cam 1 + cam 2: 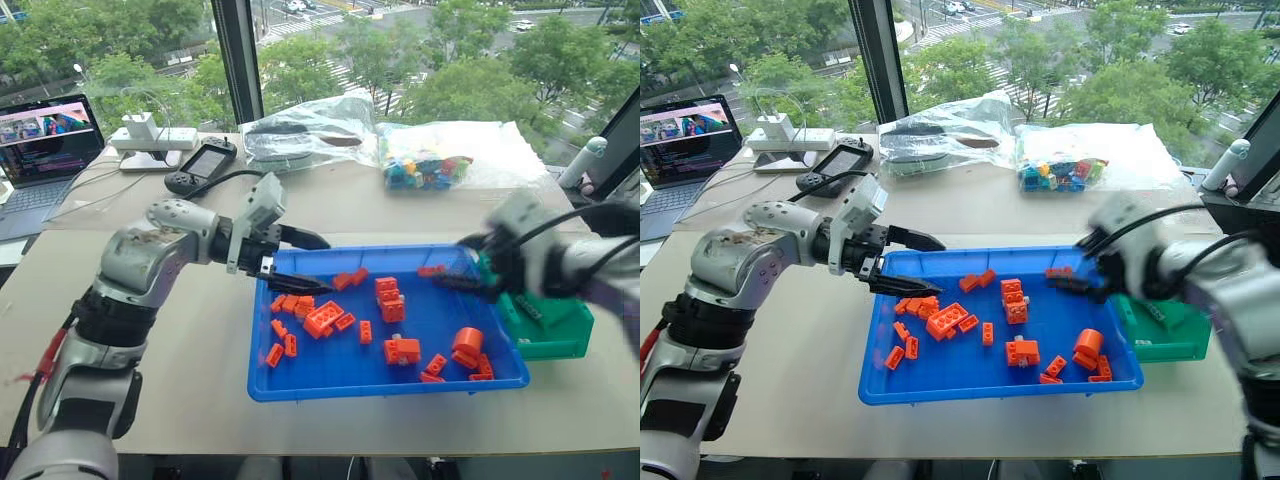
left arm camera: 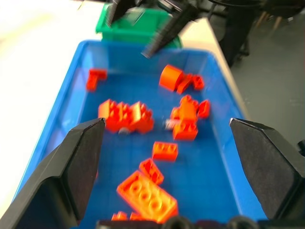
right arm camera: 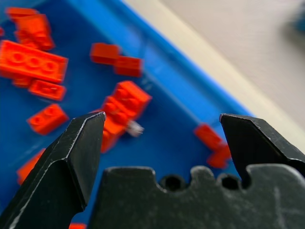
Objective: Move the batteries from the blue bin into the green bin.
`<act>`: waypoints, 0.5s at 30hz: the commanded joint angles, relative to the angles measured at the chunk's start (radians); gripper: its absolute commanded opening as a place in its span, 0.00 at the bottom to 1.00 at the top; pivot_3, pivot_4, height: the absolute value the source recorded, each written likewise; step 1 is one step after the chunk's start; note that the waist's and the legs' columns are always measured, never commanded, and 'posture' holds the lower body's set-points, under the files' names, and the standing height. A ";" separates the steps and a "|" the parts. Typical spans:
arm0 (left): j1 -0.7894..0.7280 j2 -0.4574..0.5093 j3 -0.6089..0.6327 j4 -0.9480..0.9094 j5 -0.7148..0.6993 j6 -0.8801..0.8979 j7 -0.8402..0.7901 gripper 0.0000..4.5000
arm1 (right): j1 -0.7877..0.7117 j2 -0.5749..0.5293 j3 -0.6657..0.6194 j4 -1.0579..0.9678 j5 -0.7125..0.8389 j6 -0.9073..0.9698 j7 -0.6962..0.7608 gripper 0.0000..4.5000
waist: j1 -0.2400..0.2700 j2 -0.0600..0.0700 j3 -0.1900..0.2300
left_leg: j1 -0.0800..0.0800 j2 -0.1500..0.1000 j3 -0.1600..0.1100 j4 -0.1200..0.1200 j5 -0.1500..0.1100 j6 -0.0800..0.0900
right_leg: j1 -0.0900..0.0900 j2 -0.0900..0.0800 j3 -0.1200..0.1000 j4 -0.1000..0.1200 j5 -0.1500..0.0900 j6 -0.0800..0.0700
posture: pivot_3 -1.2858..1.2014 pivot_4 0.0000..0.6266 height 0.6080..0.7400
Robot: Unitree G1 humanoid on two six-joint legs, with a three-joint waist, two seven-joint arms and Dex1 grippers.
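The blue bin (image 1: 300, 385) lies mid-table, strewn with orange bricks (image 1: 325, 318) and a fat orange cylinder (image 1: 467, 341). The batteries mostly hide among the bricks. One small silvery end pokes out beside a brick cluster (image 3: 136, 128), and another silvery bit shows by a brick (image 2: 125, 130). The green bin (image 1: 560, 335) stands against the blue bin's right end. My left gripper (image 1: 320, 263) hovers open over the bin's left end, empty. My right gripper (image 1: 452, 266) is open and empty above the bin's back right corner, just left of the green bin.
At the back of the table are a laptop (image 1: 42, 150), a white charger block (image 1: 150, 138), a black handheld controller (image 1: 201, 165) and plastic bags, one holding coloured bricks (image 1: 428, 168). A white bottle (image 1: 581, 160) stands at the far right.
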State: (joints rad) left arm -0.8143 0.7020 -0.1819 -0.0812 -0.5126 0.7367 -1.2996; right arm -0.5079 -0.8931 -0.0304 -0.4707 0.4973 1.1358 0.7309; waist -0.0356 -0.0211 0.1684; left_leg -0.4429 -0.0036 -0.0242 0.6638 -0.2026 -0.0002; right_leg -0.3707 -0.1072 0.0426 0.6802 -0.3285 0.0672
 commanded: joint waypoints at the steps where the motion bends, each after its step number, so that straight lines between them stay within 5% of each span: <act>1: 0.010 0.017 0.010 -0.028 -0.001 -0.017 -0.009 1.00 | -0.046 0.086 -0.014 -0.050 -0.002 0.122 -0.132 0.99 | 0.007 0.000 0.000 | -0.001 0.000 0.000 0.000 0.000 0.000 | 0.000 0.000 0.000 0.000 0.000 0.000 | 0.52 0.24 0.94; 6: 0.032 0.029 0.013 -0.035 0.000 -0.022 -0.016 1.00 | -0.082 0.305 -0.108 -0.113 -0.017 0.450 -0.330 0.99 | 0.009 0.000 0.000 | -0.001 0.000 -0.001 0.000 0.000 0.000 | -0.001 0.001 -0.001 0.003 0.000 0.000 | 0.52 0.24 0.94; 15: 0.010 0.016 -0.002 0.023 0.027 -0.068 -0.039 1.00 | -0.041 0.408 -0.117 -0.053 0.178 0.479 -0.619 0.99 | 0.012 0.000 0.000 | -0.001 0.000 0.000 0.000 0.000 0.000 | -0.002 0.001 -0.001 0.003 0.000 0.000 | 0.52 0.24 0.94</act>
State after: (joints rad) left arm -0.7784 0.7181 -0.1830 -0.0595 -0.4929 0.6964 -1.3250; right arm -0.5533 -0.4875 -0.1323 -0.5216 0.6364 1.6069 0.1823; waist -0.0234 -0.0211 0.1683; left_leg -0.4436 -0.0036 -0.0245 0.6633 -0.2023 -0.0007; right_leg -0.3724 -0.1066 0.0422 0.6832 -0.3284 0.0671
